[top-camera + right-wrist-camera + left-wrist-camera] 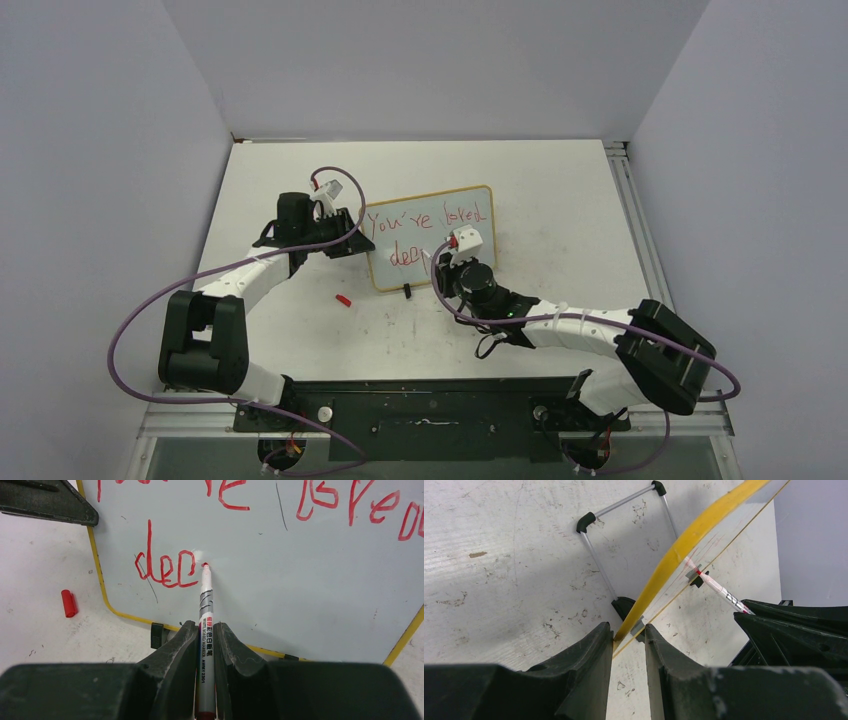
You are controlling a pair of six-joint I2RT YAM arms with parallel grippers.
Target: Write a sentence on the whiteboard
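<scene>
The whiteboard stands tilted at mid-table. Its frame looks yellow in the left wrist view and the right wrist view. The sentence is in red: "You're loved" on top and "dee" below. My left gripper is shut on the board's left edge, its fingers either side of the frame. My right gripper is shut on a red whiteboard marker. The marker's tip touches the board just right of "dee".
A red marker cap lies on the table left of the board's lower corner; it also shows in the right wrist view. The board's wire stand with black feet rests behind it. Grey walls enclose the table.
</scene>
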